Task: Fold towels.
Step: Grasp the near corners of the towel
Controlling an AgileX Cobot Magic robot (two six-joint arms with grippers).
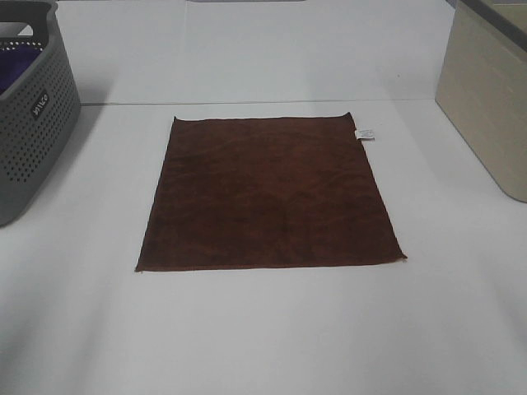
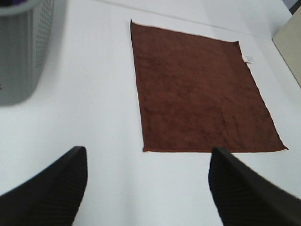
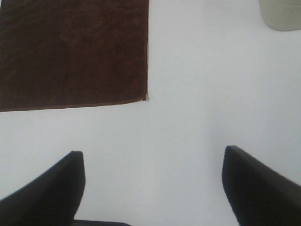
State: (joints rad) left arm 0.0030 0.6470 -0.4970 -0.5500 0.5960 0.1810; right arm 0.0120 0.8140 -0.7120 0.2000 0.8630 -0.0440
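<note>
A dark reddish-brown towel [image 1: 268,193] lies flat and unfolded in the middle of the white table, with a small white tag [image 1: 365,133] at its far right corner. The left wrist view shows the whole towel [image 2: 200,94] ahead of my left gripper [image 2: 148,188], whose black fingers [image 2: 56,188] stand wide apart over bare table, short of the near edge. In the right wrist view my right gripper [image 3: 153,188] is open above bare table, off the towel's [image 3: 70,52] near right corner. Neither gripper appears in the exterior high view.
A grey perforated basket [image 1: 29,107] with purple cloth inside stands at the far left. A beige bin [image 1: 490,90] stands at the far right. White table [image 1: 263,329] surrounds the towel.
</note>
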